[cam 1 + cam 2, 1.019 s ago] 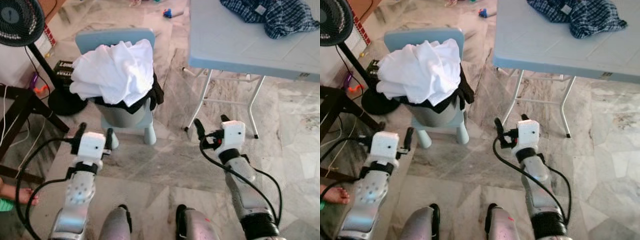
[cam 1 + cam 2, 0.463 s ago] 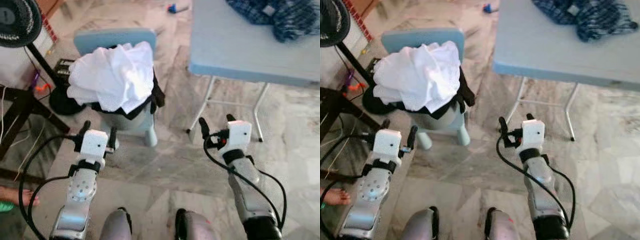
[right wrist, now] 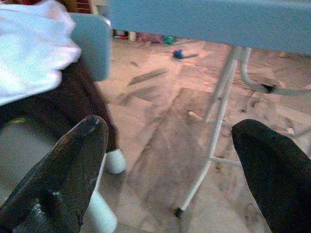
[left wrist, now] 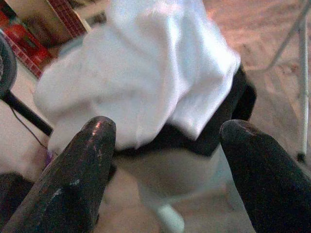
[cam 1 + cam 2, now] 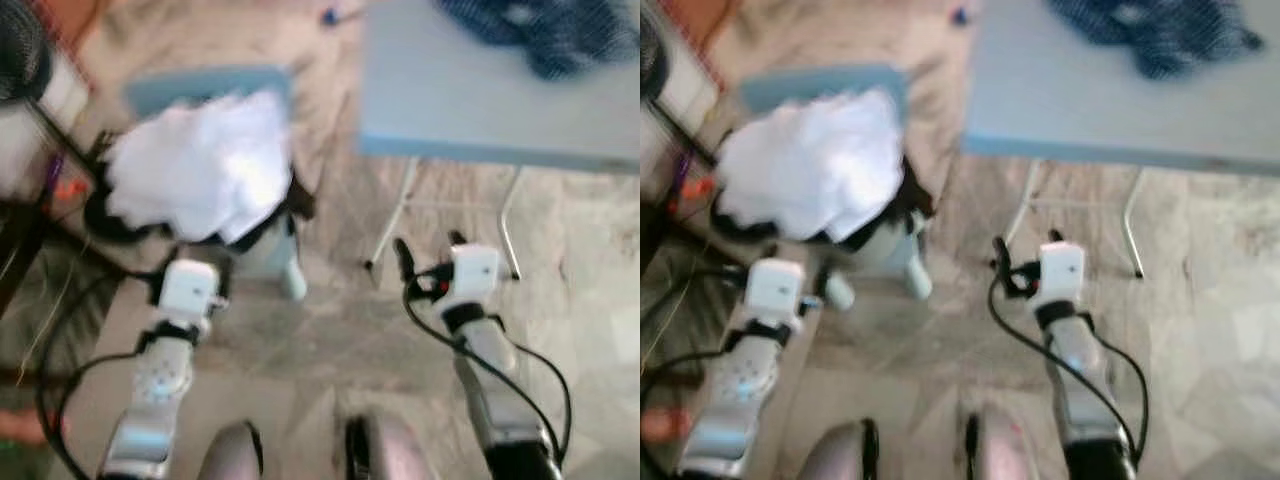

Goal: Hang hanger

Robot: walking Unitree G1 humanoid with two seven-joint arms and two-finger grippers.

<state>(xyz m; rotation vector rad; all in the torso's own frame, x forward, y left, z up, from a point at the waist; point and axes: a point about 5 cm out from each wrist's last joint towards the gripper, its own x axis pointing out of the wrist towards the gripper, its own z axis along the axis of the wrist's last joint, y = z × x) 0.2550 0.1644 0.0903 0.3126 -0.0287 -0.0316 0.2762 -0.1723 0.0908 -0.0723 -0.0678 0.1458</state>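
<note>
Reaching forward at waist height, the left gripper holds its two black fingers spread wide with nothing between them, and it points at a heap of white cloth piled on a small pale-blue chair. A dark garment hangs out from under the white cloth over the rim of a grey bucket on the chair, and one of the chair's pale legs stands on the floor just beyond the gripper. The right gripper is likewise spread and empty, held out over the marble floor between the chair and a folding table. Its wrist camera looks past the chair's back corner toward the table's white metal legs. On the tabletop, toward its far right corner, lies a crumpled dark blue checked garment. A black fan stand rises near the chair on the robot's left, with cables trailing over the floor there. Both head views are blurred. No hanger can be made out in any of them, so its place cannot be told.
</note>
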